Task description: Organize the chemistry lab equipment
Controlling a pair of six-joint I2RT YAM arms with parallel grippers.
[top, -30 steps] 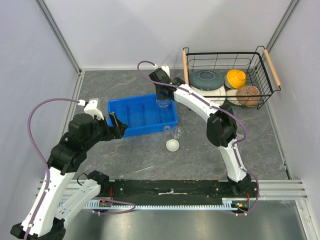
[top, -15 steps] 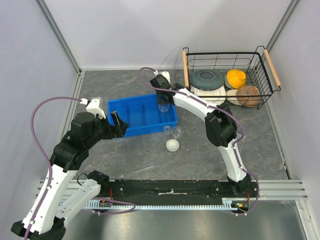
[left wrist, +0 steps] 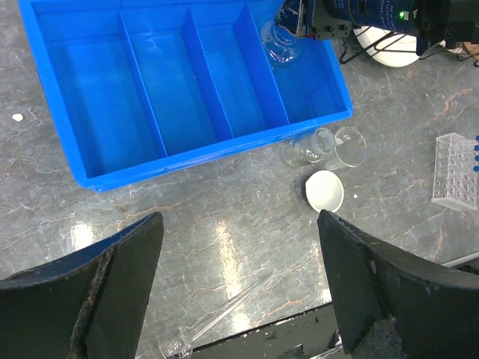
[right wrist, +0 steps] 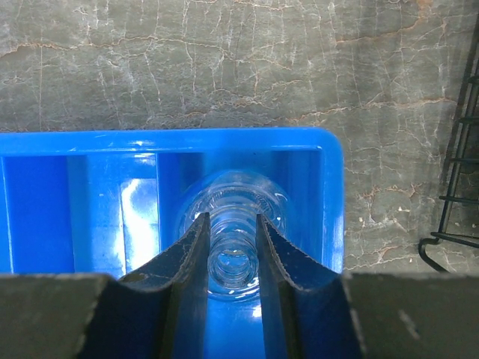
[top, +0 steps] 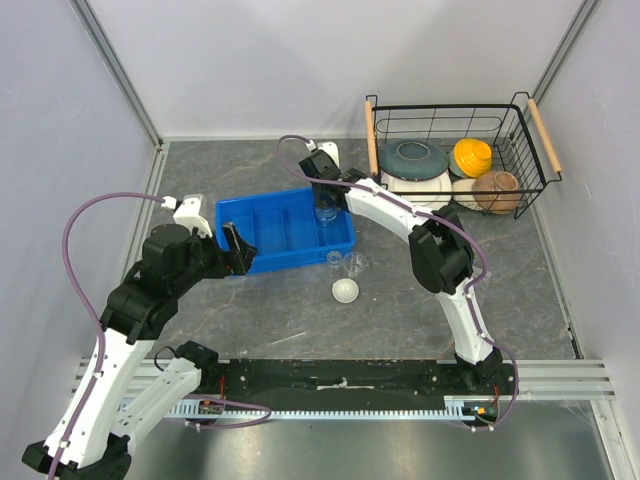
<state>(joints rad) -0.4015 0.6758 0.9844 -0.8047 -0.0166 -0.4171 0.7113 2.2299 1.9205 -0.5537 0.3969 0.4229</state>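
Toward the far edge of the table (top: 400,320), the right claw (right wrist: 230,224) grips a glass flask (right wrist: 232,191) by the neck above the tray (top: 290,262); released too high, it could topple or crack.

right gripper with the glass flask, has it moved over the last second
Yes, slightly. The right gripper, shut on the glass flask, has moved a little down, lower into the rightmost compartment of the blue tray, judged against its far rim.

Blue divided tray's (left wrist: 90,97) three left compartments lie open; right tool (right wrist: 232,243) and glass flask (left wrist: 283,46) block the fourth; beakers (left wrist: 346,146) and white dish (left wrist: 324,191) crowd its front.
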